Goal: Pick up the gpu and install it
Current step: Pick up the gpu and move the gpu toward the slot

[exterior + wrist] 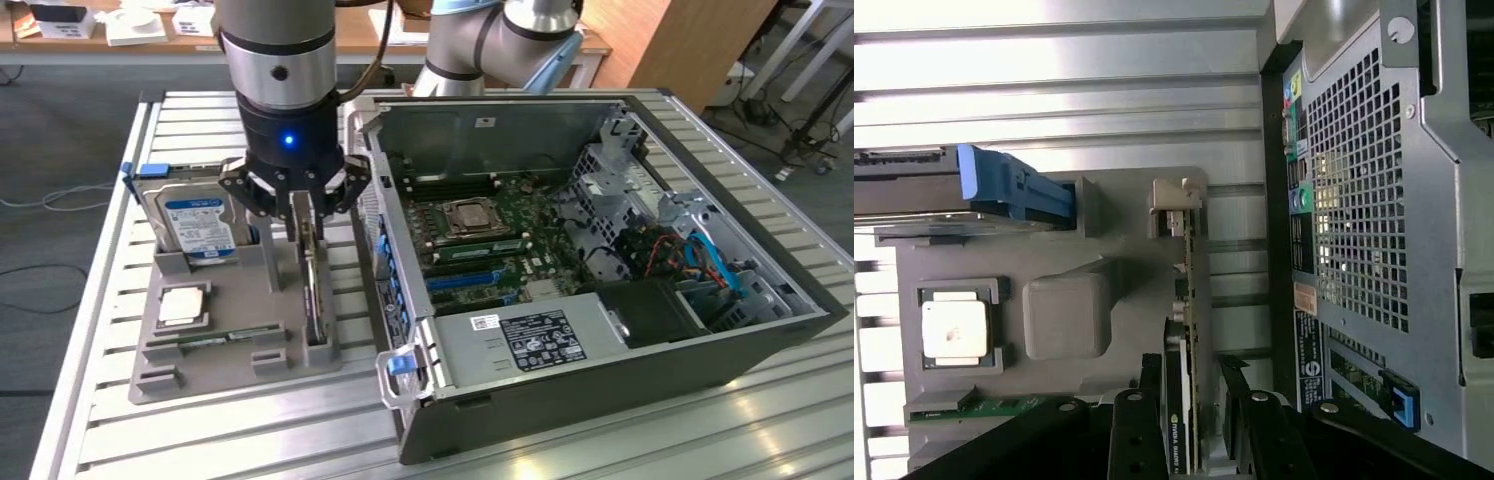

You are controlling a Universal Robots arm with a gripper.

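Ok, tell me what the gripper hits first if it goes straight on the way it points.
The graphics card, standing on edge in the gray holder. The open gripper straddles its top edge, so it likely slides between the jaws; depth is unclear.

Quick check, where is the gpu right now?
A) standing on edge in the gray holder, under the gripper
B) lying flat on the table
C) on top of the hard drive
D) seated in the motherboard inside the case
A: the gpu stands on edge in the gray holder, with the gripper straddling its top edge.
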